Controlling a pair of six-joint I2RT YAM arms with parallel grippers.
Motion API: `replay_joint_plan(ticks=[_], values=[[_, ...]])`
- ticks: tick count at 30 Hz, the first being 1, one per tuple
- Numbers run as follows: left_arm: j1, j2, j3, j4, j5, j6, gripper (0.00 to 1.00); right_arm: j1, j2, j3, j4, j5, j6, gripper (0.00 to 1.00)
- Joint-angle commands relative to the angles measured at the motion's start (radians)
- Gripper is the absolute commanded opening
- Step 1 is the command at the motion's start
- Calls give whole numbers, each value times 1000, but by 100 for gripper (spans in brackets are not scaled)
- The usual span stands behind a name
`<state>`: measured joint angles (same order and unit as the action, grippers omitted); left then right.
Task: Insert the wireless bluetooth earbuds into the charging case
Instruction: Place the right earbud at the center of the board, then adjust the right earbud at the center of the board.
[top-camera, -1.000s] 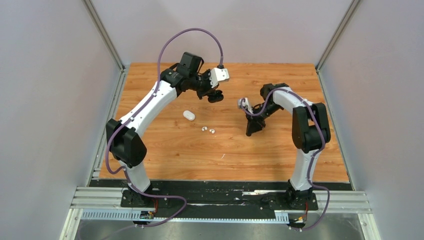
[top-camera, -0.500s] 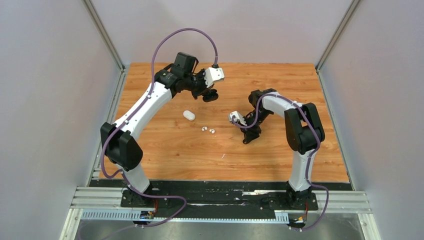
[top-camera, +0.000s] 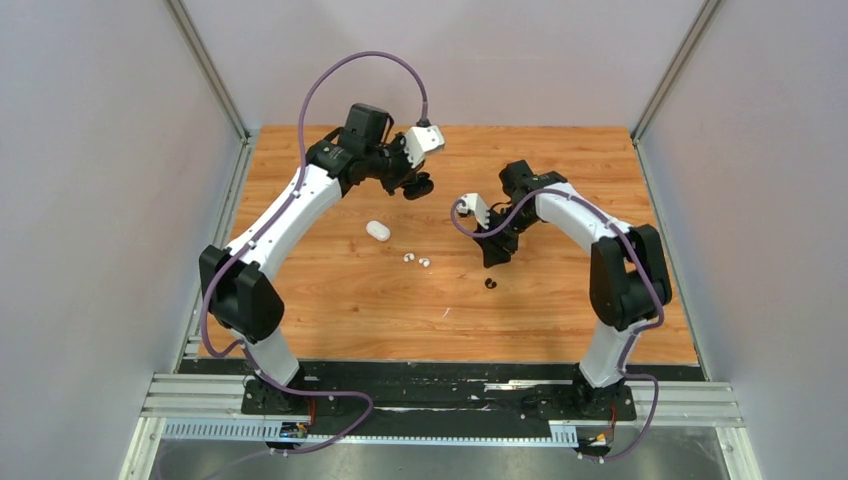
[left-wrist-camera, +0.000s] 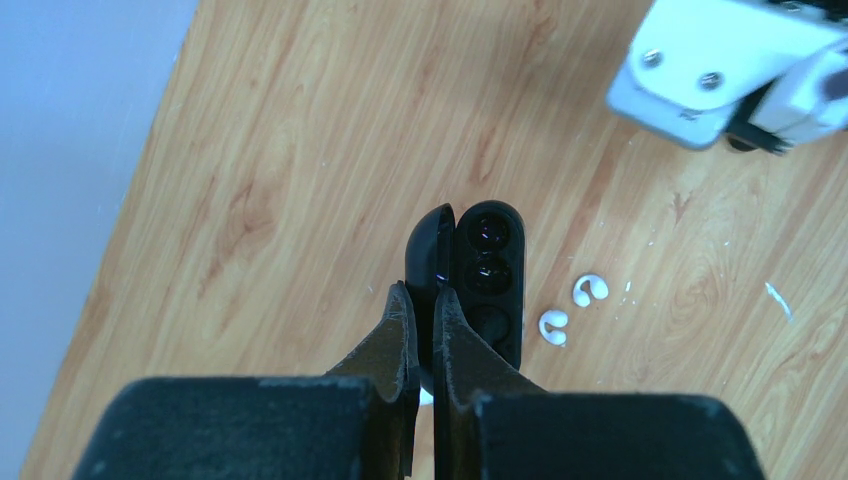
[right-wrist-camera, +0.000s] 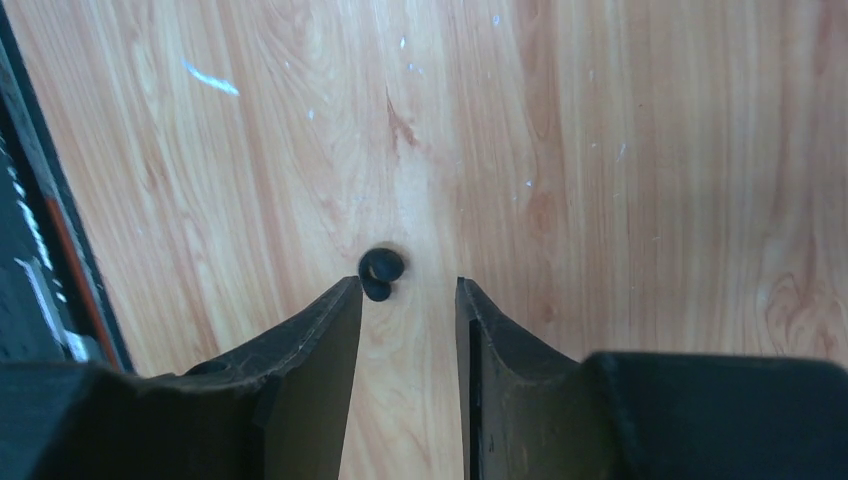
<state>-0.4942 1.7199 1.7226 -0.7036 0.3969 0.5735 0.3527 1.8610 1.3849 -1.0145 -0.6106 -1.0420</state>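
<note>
My left gripper (left-wrist-camera: 421, 290) is shut on the raised lid of an open black charging case (left-wrist-camera: 491, 270) and holds it above the table at the back; it also shows in the top view (top-camera: 417, 185). Two white earbuds (left-wrist-camera: 553, 326) (top-camera: 416, 260) lie on the wood beside a closed white case (top-camera: 377, 231). One black earbud (right-wrist-camera: 381, 270) (top-camera: 490, 283) lies on the table just past the left fingertip of my right gripper (right-wrist-camera: 405, 287), which is open, empty and above it. I see no second black earbud.
The wooden table (top-camera: 560, 310) is enclosed by grey walls on three sides. The right wrist's white camera housing (left-wrist-camera: 715, 70) hangs close to the black case. A black rail (right-wrist-camera: 35, 230) runs along the left edge of the right wrist view.
The right gripper dipped toward the table, then drew back; a black earbud now lies on the wood in front of it. The left gripper shifted slightly back and left with the black case.
</note>
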Motion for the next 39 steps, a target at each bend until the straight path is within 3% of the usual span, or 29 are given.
replay_joint_plan(ticks=[1, 8, 12, 16, 23, 34, 39], values=[[27, -83, -52, 100, -85, -181, 0, 71, -140, -67, 124, 57, 399, 39], [31, -127, -128, 201, -159, -233, 0, 89, -166, -155, 168, 98, 515, 38], [31, -123, -119, 206, -158, -240, 0, 104, -135, -175, 226, 192, 632, 51], [31, -125, -117, 205, -172, -233, 0, 113, -116, -171, 246, 183, 718, 47], [31, -136, -124, 192, -185, -219, 0, 115, -75, -150, 253, 161, 737, 38], [31, -134, -123, 191, -195, -212, 0, 132, -71, -179, 260, 255, 726, 43], [31, -132, -121, 190, -199, -208, 0, 132, -62, -180, 259, 258, 724, 39]])
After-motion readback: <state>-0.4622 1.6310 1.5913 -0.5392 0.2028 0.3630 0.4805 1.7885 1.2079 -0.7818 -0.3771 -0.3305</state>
